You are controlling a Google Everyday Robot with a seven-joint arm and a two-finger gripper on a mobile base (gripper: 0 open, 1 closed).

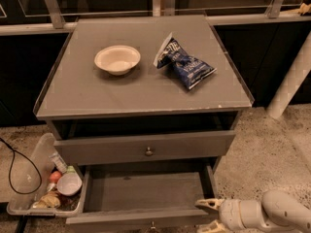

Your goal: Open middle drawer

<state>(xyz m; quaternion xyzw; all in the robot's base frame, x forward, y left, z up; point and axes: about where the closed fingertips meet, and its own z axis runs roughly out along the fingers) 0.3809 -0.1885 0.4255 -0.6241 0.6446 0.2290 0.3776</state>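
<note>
Jaws stand spread with nothing clamped. The cream gripper (203, 216) sits at the right front corner of the middle drawer (146, 194). The drawer is drawn out toward the camera, its long axis left-right. It is a flat, matte grey, rectangular tray with a low front.

Smooth plastic gripper (203, 216) beside the matt middle drawer (116, 219).

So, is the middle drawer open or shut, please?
Open: the middle drawer is pulled well out, its inside showing; the gripper sits by its front right corner.
</note>
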